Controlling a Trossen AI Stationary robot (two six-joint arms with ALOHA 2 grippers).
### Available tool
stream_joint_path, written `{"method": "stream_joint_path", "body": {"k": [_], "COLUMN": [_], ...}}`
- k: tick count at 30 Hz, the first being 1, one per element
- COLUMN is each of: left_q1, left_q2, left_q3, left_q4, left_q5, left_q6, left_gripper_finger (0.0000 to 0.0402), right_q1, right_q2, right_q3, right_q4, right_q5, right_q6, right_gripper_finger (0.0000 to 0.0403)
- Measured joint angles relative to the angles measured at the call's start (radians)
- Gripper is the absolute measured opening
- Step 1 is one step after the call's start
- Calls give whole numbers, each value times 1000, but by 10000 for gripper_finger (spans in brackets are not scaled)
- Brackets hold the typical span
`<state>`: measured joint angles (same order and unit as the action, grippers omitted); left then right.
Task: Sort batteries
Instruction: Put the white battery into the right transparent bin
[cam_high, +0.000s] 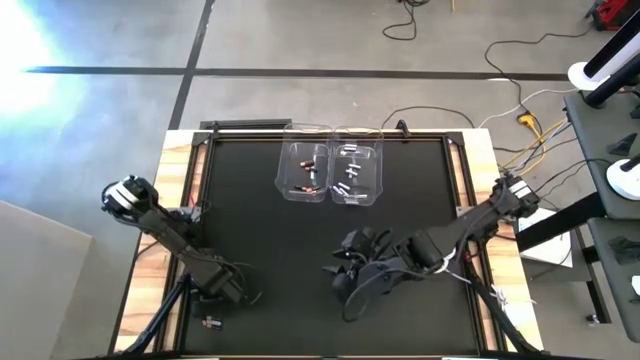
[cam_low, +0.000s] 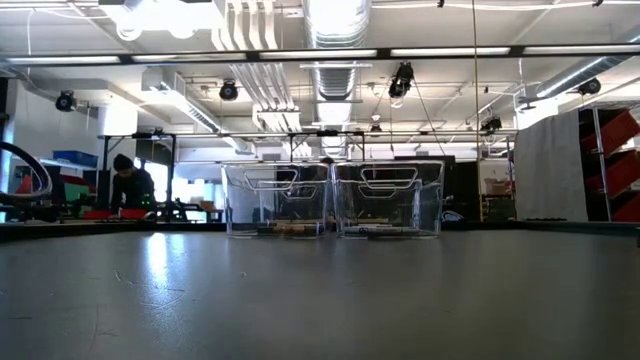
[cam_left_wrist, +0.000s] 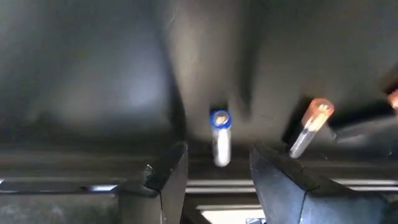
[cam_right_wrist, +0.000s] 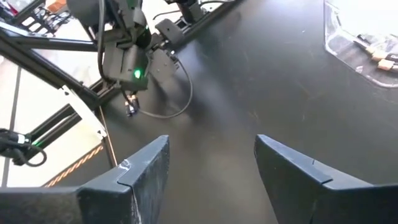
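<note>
Three batteries lie on the black mat near its front left corner: a silver-white cell with a blue end (cam_left_wrist: 220, 140) and two with copper ends (cam_left_wrist: 309, 127); all show as a small speck (cam_high: 211, 322) from above. My left gripper (cam_left_wrist: 217, 180) is open, low over the mat, its fingers just short of the silver-white cell and to either side of it. My right gripper (cam_right_wrist: 211, 168) is open, high over the mat's middle (cam_high: 345, 270), with nothing between its fingers. More batteries lie in the two clear bins.
Two clear bins stand side by side at the mat's far middle: the left one (cam_high: 305, 172) holds dark reddish cells, the right one (cam_high: 357, 172) silver-white cells. Cables trail by the left arm (cam_right_wrist: 134, 68). The table's wooden rim (cam_high: 180, 160) frames the mat.
</note>
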<state>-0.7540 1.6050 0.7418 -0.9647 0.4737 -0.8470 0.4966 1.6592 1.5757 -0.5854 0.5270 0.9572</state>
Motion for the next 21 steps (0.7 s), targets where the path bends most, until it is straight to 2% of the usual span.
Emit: {"method": "stream_joint_path", "body": {"k": [5, 13, 16, 21], "left_q1": [0, 0, 0, -2], "left_q2": [56, 156, 168, 169], "left_q3": [-3, 17, 21, 21], "left_q4": [69, 51, 44, 31], "left_q5": [30, 61, 56, 24], "left_q6": [-52, -58, -56, -48], "left_gripper_finger": [154, 151, 127, 56], "right_q1": [-23, -39, -40, -40], "right_q2": [0, 0, -1, -8], "right_q3": [0, 0, 0, 0], "right_q4": [0, 0, 0, 0], "right_q5": [0, 0, -2, -2], "right_q6": [-15, -33, -33, -33], "right_gripper_finger": [227, 221, 221, 221]}}
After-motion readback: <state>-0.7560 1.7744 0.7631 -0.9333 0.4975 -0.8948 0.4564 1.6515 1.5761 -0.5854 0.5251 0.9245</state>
